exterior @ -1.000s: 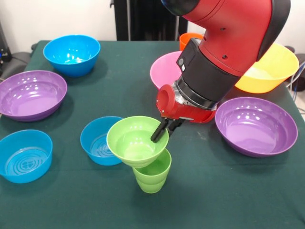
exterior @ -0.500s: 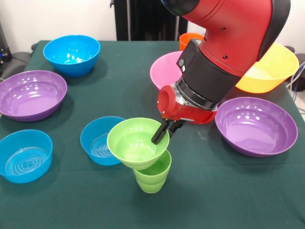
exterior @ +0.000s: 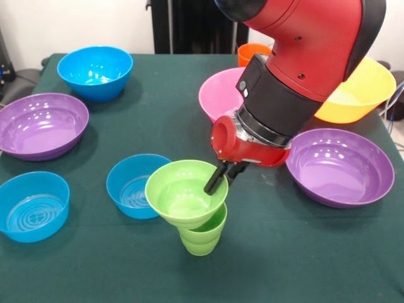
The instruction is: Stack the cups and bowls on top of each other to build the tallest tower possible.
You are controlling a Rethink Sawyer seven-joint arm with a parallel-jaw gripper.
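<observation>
The jaws are clamped on the far rim of the green bowl, one finger inside the wall and the other hidden behind it, so the bowl can be steered by its edge without blocking its base. The bowl is held over the mouth of the green cup, which stands upright on the tabletop; the narrow cup looks meant as the foot of a tower that widens upward. The bowl appears slightly off-centre toward the blue bowl just beside it, so I judge it needs settling before release, or it could tip the cup. The other pieces lie spread around, apart from one another, within reach for later layers: a second blue bowl at the near edge, a third at the far corner, purple bowls on either side, and the pink bowl, yellow bowl and orange cup partly hidden behind the arm.
</observation>
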